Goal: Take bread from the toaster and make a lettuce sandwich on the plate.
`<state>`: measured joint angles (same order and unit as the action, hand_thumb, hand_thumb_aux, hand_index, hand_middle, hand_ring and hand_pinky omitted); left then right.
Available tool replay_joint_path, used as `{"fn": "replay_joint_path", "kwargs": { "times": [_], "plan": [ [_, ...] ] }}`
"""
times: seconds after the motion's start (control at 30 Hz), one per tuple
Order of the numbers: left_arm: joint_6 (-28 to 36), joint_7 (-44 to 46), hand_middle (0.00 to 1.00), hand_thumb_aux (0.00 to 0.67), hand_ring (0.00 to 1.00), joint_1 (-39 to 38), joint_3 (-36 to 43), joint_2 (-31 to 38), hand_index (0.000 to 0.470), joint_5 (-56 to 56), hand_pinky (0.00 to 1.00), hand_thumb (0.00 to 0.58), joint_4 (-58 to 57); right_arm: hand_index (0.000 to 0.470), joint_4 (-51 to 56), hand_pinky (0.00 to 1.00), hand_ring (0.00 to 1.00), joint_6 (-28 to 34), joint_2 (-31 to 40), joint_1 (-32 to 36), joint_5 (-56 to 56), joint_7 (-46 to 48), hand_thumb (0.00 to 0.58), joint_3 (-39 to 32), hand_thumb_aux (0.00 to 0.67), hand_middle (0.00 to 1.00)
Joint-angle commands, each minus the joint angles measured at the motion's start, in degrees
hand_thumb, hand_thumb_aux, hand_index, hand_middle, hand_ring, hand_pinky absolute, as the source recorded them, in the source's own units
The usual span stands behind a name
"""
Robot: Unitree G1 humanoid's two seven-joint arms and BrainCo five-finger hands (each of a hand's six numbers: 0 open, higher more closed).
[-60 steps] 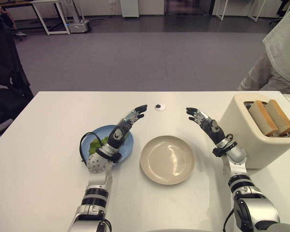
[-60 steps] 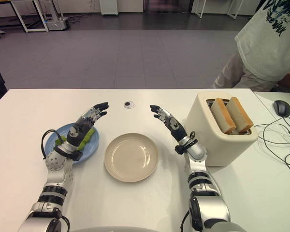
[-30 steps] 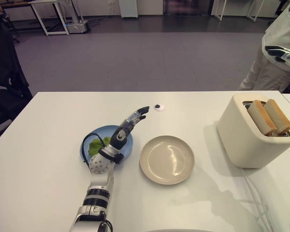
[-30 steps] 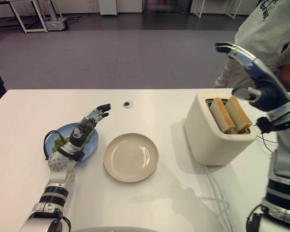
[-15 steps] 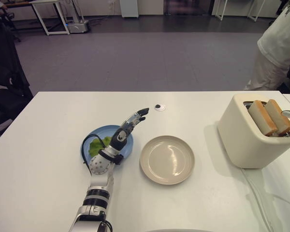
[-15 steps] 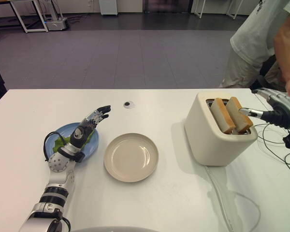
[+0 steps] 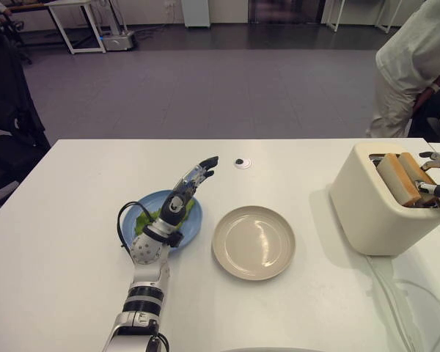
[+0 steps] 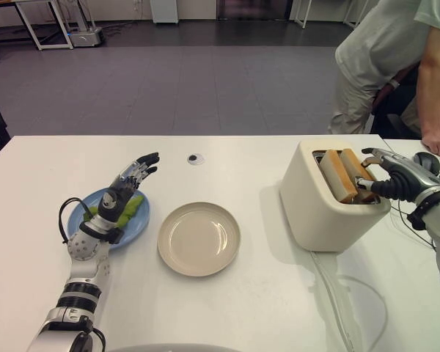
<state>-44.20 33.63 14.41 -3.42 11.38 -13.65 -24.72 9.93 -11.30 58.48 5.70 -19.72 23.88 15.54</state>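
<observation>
A cream toaster [image 8: 323, 209] stands at the table's right with two bread slices upright in its slots. My right hand [image 8: 391, 180] is at the toaster's top, its fingers curled around the right slice [image 8: 354, 169], which still sits in its slot. The left slice [image 7: 396, 178] is untouched. An empty beige plate [image 7: 254, 242] lies at the table's middle. To its left a blue plate [image 7: 191, 220] holds green lettuce [image 7: 144, 220]. My left hand [image 7: 182, 192] hovers over the blue plate, fingers stretched out flat, holding nothing.
A small black knob on a white disc [image 7: 242, 162] sits near the table's far edge. Cables [image 8: 418, 216] and a computer mouse [image 8: 424, 161] lie right of the toaster. Bare table spreads in front of both plates.
My right hand came down from high on the right to the toaster's top and curled around the right slice. My left hand stayed over the blue plate, shifting only slightly.
</observation>
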Motion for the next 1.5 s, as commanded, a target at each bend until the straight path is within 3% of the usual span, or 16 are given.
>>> {"fn": "replay_joint_path", "kwargs": {
  "times": [0.03,0.3,0.5,0.6,0.7,0.83,0.93,1.03,1.17,1.3,1.33,1.37,1.4,1.43,1.5],
  "plan": [
    [0.1,-0.7,0.0,0.0,0.0,0.1,-0.4,0.3,0.0,-0.1,0.0,0.0,0.7,0.47,-0.4,0.0,0.0,0.7,-2.0,2.4,3.4,-0.7,0.58,0.4,0.67,0.0],
    [0.6,-1.8,0.0,0.0,0.0,-0.1,-3.1,0.9,0.0,-3.8,0.0,0.0,3.4,0.47,-1.5,0.0,0.0,4.8,-0.9,10.6,16.6,-1.2,0.58,12.5,0.67,0.0],
    [1.8,-2.4,0.0,0.0,0.0,-1.3,-5.3,1.7,0.0,-6.1,0.0,0.0,6.0,0.47,-6.7,0.0,0.0,5.3,-2.6,15.8,23.7,2.1,0.58,10.4,0.67,0.0],
    [2.3,-2.5,0.0,0.0,0.0,-0.9,-6.2,2.0,0.0,-6.7,0.0,0.0,6.3,0.47,-14.3,0.0,0.0,4.6,-6.0,14.9,27.3,4.4,0.58,6.6,0.67,0.0],
    [2.2,-3.2,0.0,0.0,0.0,-0.9,-8.2,3.5,0.0,-6.1,0.0,0.0,6.3,0.47,-21.8,0.0,0.0,3.0,-11.4,16.0,27.5,5.5,0.58,-1.6,0.67,0.0],
    [1.7,-6.4,0.0,0.0,0.0,-1.6,-10.2,10.9,0.0,4.5,0.0,0.0,3.1,0.47,-24.5,0.0,0.0,-5.5,-18.3,15.2,12.5,3.2,0.58,-16.8,0.67,0.0],
    [2.0,-12.7,0.0,0.0,0.0,-4.0,-11.6,17.8,0.0,18.3,0.0,0.0,1.5,0.47,-18.6,0.0,0.0,-12.0,-24.8,15.2,-3.5,-2.8,0.58,-28.3,0.67,0.0],
    [5.0,-19.8,0.0,0.0,0.0,-4.8,-9.5,21.5,0.0,29.5,0.0,0.0,-1.4,0.47,-7.7,0.0,0.0,-19.6,-28.9,17.2,-16.8,-13.1,0.58,-35.5,0.67,0.0],
    [8.9,-27.4,0.0,0.0,0.0,-5.8,-5.4,25.2,0.0,41.6,0.0,0.0,-2.7,0.47,2.7,0.0,0.0,-24.5,-31.7,18.1,-24.9,-21.4,0.58,-40.9,0.67,0.0],
    [12.3,-33.4,0.0,0.0,0.0,-6.0,-1.2,28.4,0.0,50.0,0.0,0.0,-4.2,0.47,6.2,0.0,0.0,-27.7,-31.2,17.5,-27.6,-23.0,0.58,-44.2,0.67,0.0],
    [13.1,-34.7,0.0,0.0,0.0,-5.8,0.0,29.1,0.0,51.7,0.0,0.0,-4.6,0.35,6.4,0.0,0.0,-28.2,-30.5,17.1,-28.0,-22.8,0.542,-44.6,0.499,0.0],
    [13.7,-35.8,0.0,0.0,0.0,-5.6,1.1,29.6,0.0,52.9,0.0,0.0,-5.2,0.254,6.5,0.0,0.0,-28.8,-29.4,16.8,-28.5,-22.5,0.458,-44.9,0.363,0.0],
    [14.3,-36.7,0.0,0.0,0.0,-5.3,2.1,30.0,0.0,53.9,0.0,0.0,-5.8,0.103,6.6,0.0,0.0,-29.5,-28.3,16.4,-28.7,-21.9,0.227,-45.3,0.147,0.0],
    [15.1,-37.5,0.0,0.0,0.0,-5.0,3.2,30.6,0.0,55.3,0.0,0.0,-6.3,0.0,6.4,0.0,0.0,-30.2,-27.0,15.8,-28.9,-21.4,0.0,-45.5,0.0,0.0],
    [16.0,-38.6,0.0,0.005,0.0,-4.6,4.8,31.3,0.004,56.5,0.0,0.009,-7.0,0.0,5.6,0.0,0.0,-31.0,-24.7,14.5,-27.7,-19.3,0.0,-45.2,0.0,0.0]
  ]
}}
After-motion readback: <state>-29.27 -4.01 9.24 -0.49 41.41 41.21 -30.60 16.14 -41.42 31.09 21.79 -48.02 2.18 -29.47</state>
